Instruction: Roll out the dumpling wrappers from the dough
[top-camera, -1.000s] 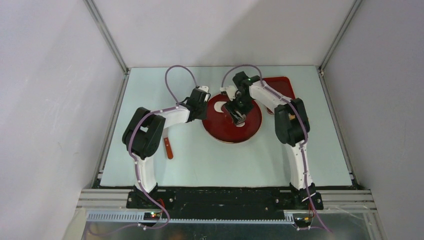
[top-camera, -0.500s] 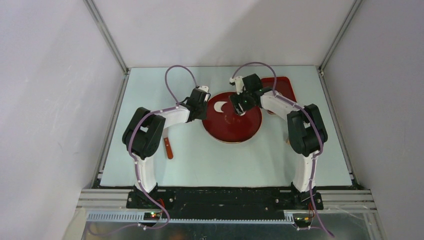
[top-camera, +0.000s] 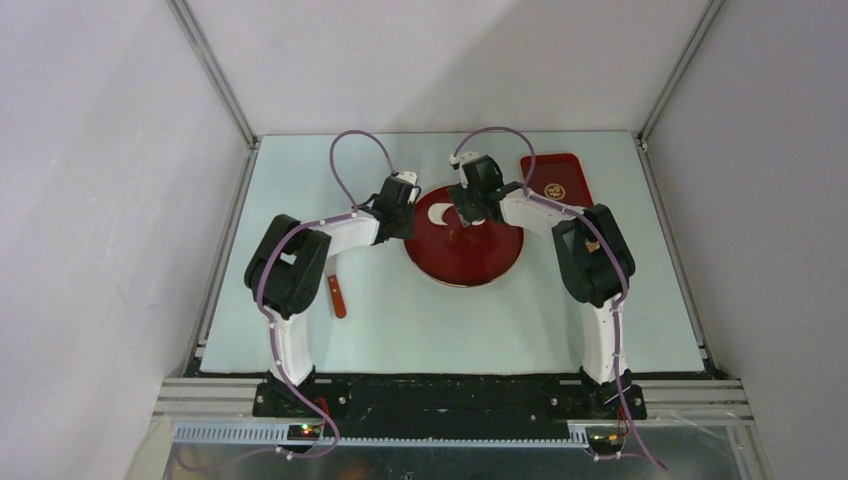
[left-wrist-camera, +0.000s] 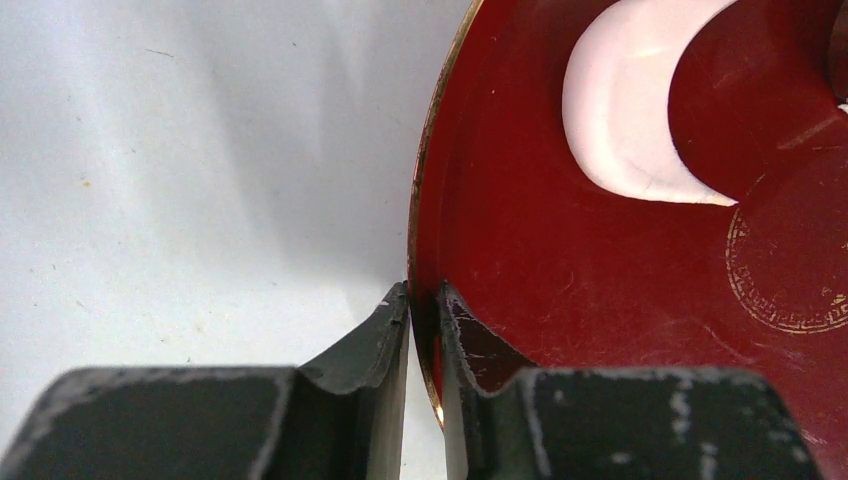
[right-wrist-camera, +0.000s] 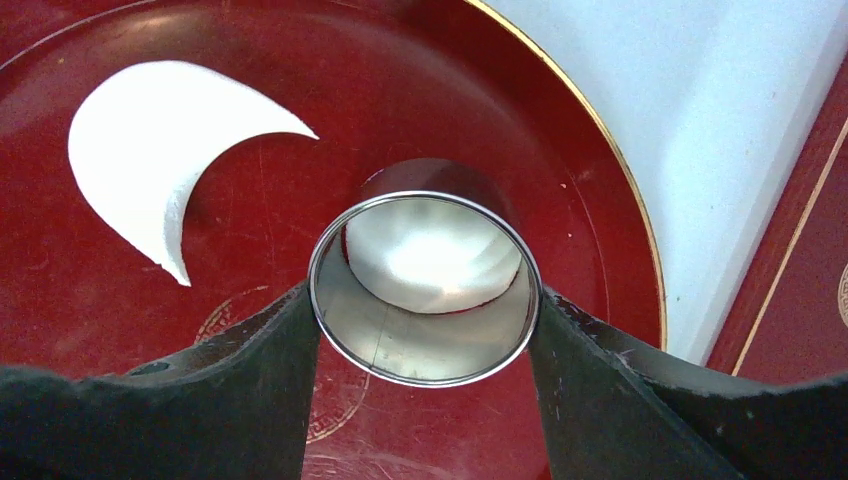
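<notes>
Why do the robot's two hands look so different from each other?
The left gripper has its fingers almost together, pinching the thin rim of the red plate. The right gripper has its fingers spread wide, clamped on a shiny metal ring. The left gripper sits at the plate's edge, while the right gripper is over the plate's inside. Both have black fingers, and both are holding something.

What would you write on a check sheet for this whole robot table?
Surface: pale table, no spills seen.
Job's things: dough crescent on red plate; white dough shows inside the cutter.
Clutter: red tray far right; red tool beside the left arm.
Grippers: left fingers pinch the plate's rim; right fingers clamp the cutter.
Cables: purple cables loop above both arms.
Surroundings: plain white walls; metal frame rails.
</notes>
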